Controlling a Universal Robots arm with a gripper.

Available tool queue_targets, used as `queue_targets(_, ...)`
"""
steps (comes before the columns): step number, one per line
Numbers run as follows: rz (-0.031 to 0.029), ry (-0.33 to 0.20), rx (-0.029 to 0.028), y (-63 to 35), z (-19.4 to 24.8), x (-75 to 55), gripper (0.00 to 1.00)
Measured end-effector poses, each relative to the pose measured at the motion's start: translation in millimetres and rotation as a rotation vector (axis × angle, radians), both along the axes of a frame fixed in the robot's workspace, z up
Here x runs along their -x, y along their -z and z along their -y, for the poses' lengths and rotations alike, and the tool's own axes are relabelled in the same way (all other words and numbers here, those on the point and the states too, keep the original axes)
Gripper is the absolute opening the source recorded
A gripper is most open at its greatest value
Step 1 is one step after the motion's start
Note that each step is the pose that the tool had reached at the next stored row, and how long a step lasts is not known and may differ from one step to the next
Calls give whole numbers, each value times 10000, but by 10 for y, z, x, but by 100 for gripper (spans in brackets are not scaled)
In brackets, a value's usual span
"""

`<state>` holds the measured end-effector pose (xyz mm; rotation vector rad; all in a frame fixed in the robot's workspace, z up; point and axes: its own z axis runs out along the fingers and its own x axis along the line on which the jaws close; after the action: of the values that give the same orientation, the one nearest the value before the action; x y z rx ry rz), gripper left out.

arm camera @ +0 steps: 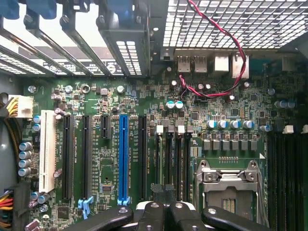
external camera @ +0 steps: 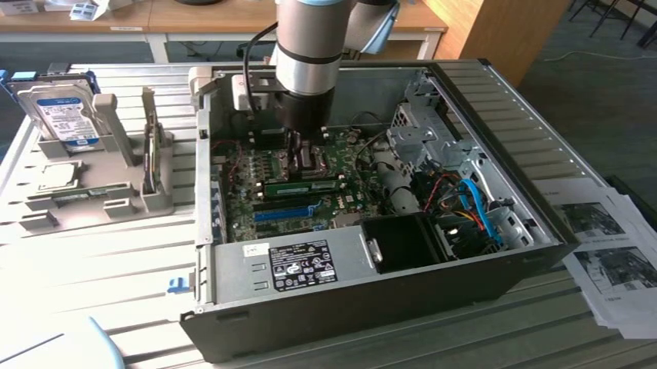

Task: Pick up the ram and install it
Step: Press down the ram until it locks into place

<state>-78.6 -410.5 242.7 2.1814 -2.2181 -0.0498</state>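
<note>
Closest to my wrist camera sits the gripper (arm camera: 166,214), its fingers clenched together with nothing between them, low over the motherboard (arm camera: 144,144). From outside I see the ram (external camera: 305,187) standing upright in a slot on that board inside the case (external camera: 359,277). It looks light, stiff and fragile; I judge the long edges safest to hold.

Open computer case (external camera: 339,277) on slatted table (external camera: 113,261); motherboard (arm camera: 144,144) inside, blue slot (arm camera: 123,159), white slot (arm camera: 47,149), red wire (arm camera: 226,53); hard drive (external camera: 60,115) upright in grey holder (external camera: 92,196); printed papers (external camera: 611,254) at exterior view's right.
</note>
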Motion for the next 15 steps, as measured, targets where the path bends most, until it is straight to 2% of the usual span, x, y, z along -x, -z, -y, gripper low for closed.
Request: queue_targets(15, -17, 0, 2, 30, 0, 3, 9)
